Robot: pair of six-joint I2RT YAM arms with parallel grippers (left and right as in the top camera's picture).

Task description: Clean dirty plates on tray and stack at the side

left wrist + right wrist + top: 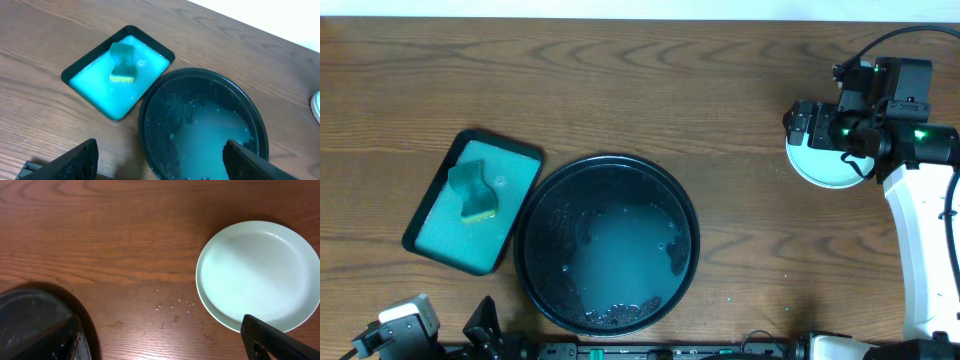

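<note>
The round black tray sits mid-table and holds only cloudy, soapy water. Off to its right the plates are stacked on the bare wood. In the right wrist view the top plate is pale mint and clean-looking, with a second rim showing just under it. My right gripper hangs open and empty above the wood between the tray and the stack. Near the front edge, my left gripper is also open and empty, high above the table by the near left rim of the tray.
A rectangular teal tray with a dark rim lies left of the black tray. It is filled with turquoise liquid and holds a teal and yellow sponge. The right arm's white link runs down the right side. Small droplets dot the wood.
</note>
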